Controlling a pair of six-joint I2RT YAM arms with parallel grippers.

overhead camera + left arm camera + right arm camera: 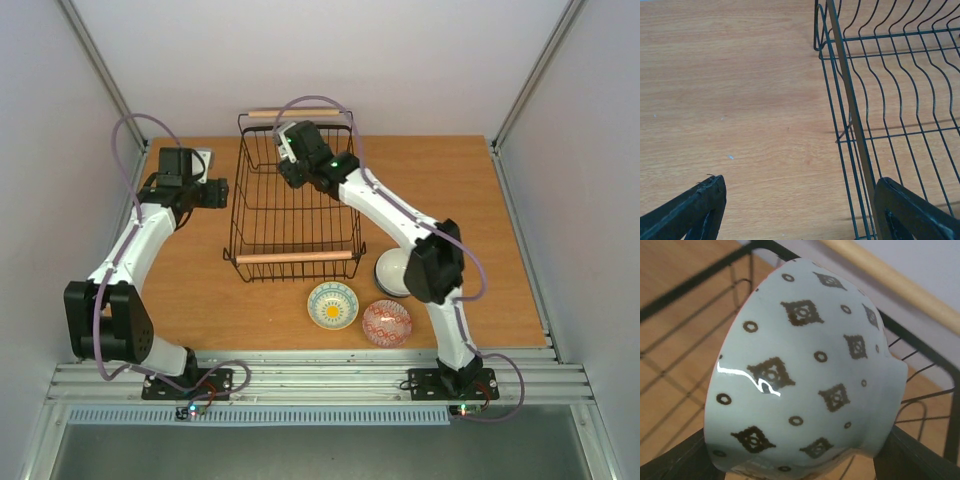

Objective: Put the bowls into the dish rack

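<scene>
I've got the right gripper clamped on a bowl, tipped over the dish rack, I'd guess for slotting. The left gripper sits beside it, jaws wide.

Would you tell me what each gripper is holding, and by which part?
Right gripper holds a patterned bowl; grip point hidden beneath it. Left gripper holds nothing.

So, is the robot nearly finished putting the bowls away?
Not nearly. Done: nothing, the dish rack looks empty. In hand: the right fingers hold a pale patterned bowl at its far end. Left: three sit on the table, a yellow-and-teal bowl, a red bowl and a white bowl half under the right arm.
</scene>
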